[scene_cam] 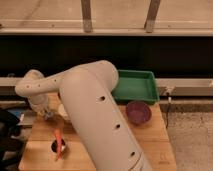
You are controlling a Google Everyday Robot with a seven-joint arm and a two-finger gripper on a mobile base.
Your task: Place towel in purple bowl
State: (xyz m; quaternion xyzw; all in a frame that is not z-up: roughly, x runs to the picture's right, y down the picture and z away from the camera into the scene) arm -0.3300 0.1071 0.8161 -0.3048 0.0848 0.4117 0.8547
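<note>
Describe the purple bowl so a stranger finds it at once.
Find the wooden table; on its right half, in front of the green tray, sits the bowl. It alone is round and purple, far from the gripper at the table's left.

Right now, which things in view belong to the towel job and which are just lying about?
Job: purple bowl, right side of table; tool, low over the table's left end; pale bundle beside it, probably the towel.
Lying about: green tray behind the bowl; orange object, front left.
</note>
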